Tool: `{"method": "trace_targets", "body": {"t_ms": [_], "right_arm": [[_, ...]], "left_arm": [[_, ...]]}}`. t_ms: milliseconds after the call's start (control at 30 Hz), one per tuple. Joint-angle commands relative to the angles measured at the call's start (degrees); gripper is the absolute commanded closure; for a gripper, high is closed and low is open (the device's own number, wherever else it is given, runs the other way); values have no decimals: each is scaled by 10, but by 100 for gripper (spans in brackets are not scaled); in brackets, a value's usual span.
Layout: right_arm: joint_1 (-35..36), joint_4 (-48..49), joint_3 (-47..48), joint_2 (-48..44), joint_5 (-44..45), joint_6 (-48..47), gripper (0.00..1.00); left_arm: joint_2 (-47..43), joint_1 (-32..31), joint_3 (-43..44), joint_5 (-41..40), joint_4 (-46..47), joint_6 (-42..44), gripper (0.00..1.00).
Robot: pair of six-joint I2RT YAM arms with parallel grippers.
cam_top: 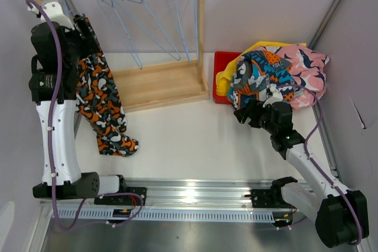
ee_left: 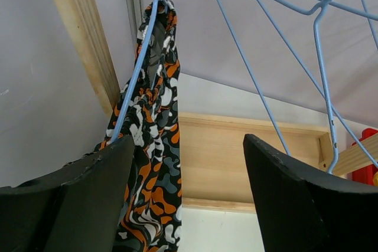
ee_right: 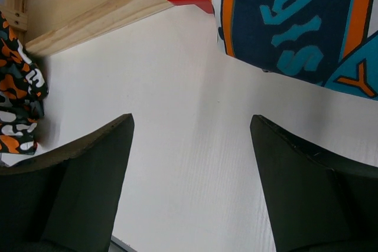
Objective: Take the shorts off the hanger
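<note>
The orange-black-white print shorts point(cam_top: 103, 95) hang from a light blue wire hanger at the left end of the wooden rack point(cam_top: 159, 84), their legs reaching the table. In the left wrist view these shorts point(ee_left: 150, 140) drape over the hanger wire point(ee_left: 142, 57). My left gripper point(cam_top: 80, 30) is open beside the shorts near their top; its left finger point(ee_left: 88, 199) is next to the cloth. The teal-orange print shorts point(cam_top: 260, 78), the pink printed shorts point(cam_top: 307, 69) and the yellow shorts point(cam_top: 266, 45) are piled on a red bin point(cam_top: 223, 63). My right gripper point(cam_top: 247, 113) is open and empty over bare table.
Several empty light blue hangers point(cam_top: 147, 16) hang on the rack's rail. The rack's wooden base point(ee_right: 88, 4) lies at the back centre. Purple walls close in at the left and right. A metal rail point(cam_top: 189, 196) runs along the near edge.
</note>
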Motion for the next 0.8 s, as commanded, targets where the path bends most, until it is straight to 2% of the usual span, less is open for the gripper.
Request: {"method": "trace_targets", "body": {"t_ms": [0,367,767], "right_arm": [[3,27,-7,5,-6,-5,14],[4,41,-24,9,-9,-5,15],[4,42,-22,20,-10,-20,15]], "left_arm": [[-12,9,10,10,4,-12,20],[-38,9,92,23,-18,-18,21],[-11,13,39,-13,1,-10,21]]}}
